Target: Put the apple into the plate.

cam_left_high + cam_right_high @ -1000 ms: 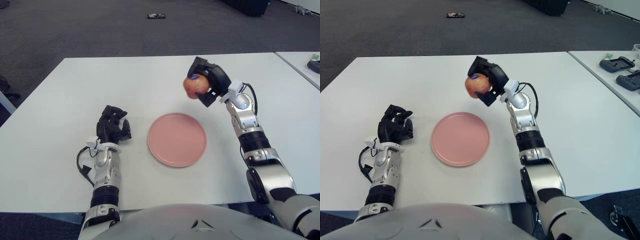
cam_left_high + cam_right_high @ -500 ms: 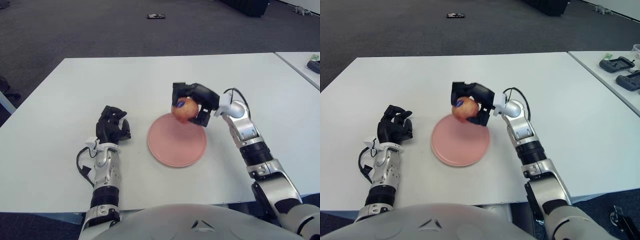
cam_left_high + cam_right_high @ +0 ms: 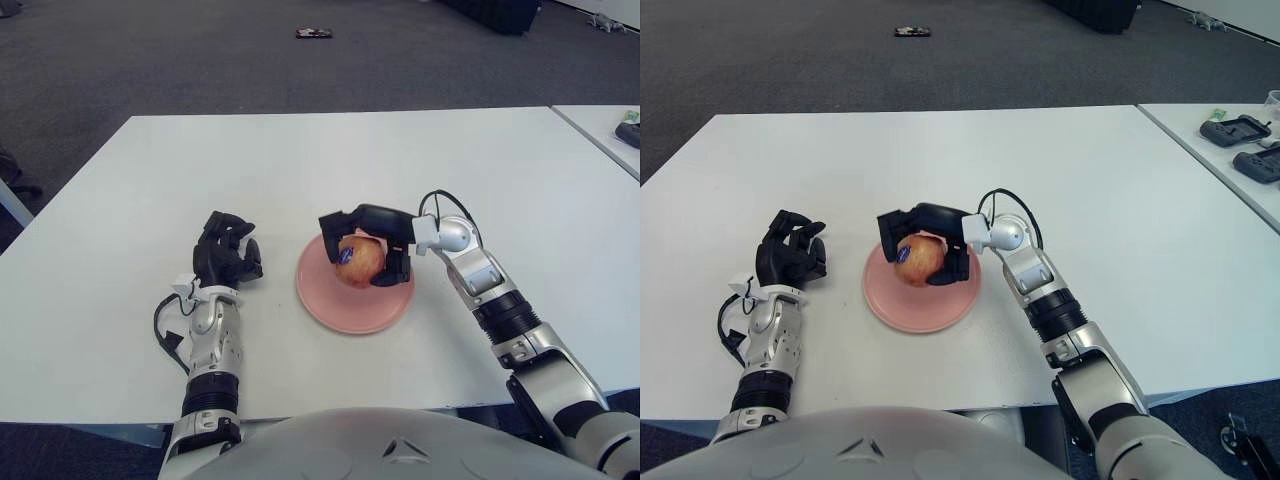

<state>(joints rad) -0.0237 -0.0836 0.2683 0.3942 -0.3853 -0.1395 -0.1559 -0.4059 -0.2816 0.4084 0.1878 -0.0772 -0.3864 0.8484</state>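
The right hand (image 3: 365, 250) has come down from high in the upper right of the frame to the middle. Its fingers are wrapped around the apple (image 3: 358, 262). A second ago the apple was up in the air beside the pink plate (image 3: 330, 300). Now it sits low over the plate, but doesn't touch it yet. So the job is almost done: the hand just needs to lower the apple and let go. The left hand (image 3: 226, 252) rests curled on the white table (image 3: 150, 180) at the left, holding nothing.

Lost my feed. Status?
Right hand shut on apple, over plate. Left hand parked on table, curled. Nothing in the way.
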